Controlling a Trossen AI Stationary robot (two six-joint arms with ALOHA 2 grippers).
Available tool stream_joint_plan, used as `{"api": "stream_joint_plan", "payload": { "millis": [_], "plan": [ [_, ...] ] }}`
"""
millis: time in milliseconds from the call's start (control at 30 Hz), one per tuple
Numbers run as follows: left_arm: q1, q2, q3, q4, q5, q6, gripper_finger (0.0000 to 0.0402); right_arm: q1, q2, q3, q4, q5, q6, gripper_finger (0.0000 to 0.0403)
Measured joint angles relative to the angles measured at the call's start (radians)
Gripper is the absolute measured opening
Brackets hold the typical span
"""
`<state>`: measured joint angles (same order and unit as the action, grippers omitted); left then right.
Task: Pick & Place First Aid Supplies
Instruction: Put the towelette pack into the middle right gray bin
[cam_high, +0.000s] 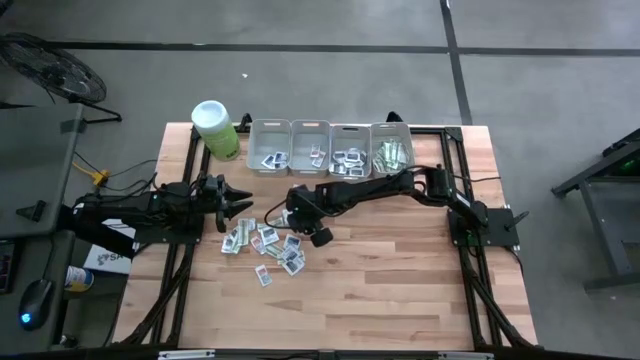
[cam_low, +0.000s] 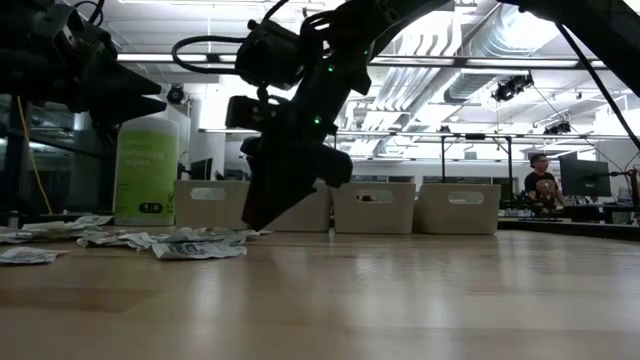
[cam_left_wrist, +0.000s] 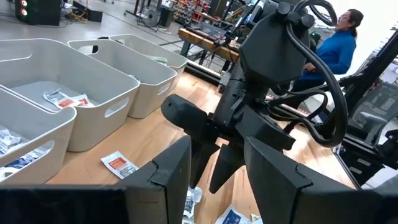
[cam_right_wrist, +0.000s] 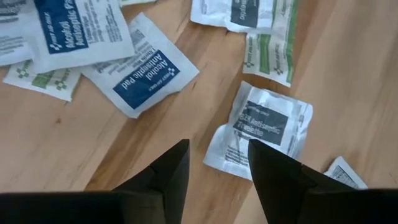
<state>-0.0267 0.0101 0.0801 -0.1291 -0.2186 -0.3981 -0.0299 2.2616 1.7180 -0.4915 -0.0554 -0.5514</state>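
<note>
A: What is seen along the far edge of the wooden table (cam_high: 400, 290)?
B: Four grey bins (cam_high: 330, 146) are lined up side by side, with a lime-green canister (cam_high: 214, 128) stood just left of them.
A: And beyond the table?
B: A person in blue (cam_left_wrist: 336, 46) is seated at a desk; a fan (cam_high: 45, 65) is seen on the floor.

Wooden table (cam_high: 400, 280): packets (cam_high: 265, 245) scattered at centre-left. Four grey bins (cam_high: 330, 148) in row at 12 o'clock, packets inside. Green canister (cam_high: 215, 130) at 11 o'clock, beside bins.
</note>
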Motion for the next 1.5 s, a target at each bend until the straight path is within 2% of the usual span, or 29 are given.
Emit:
{"api": "stream_joint_plan", "payload": {
  "millis": [533,1067,1500],
  "plan": [
    [0.000,0.000,0.000,0.000,0.000,0.000,0.0150,-0.012,0.034,0.001,0.028,-0.027,0.064,0.0147],
    [0.000,0.000,0.000,0.000,0.000,0.000,0.0150,-0.035,0.067,0.005,-0.006,-0.002,0.186,0.0088],
    [0.000,0.000,0.000,0.000,0.000,0.000,0.0150,-0.035,0.069,0.002,-0.002,0.031,0.238,0.0004]
  ]
}}
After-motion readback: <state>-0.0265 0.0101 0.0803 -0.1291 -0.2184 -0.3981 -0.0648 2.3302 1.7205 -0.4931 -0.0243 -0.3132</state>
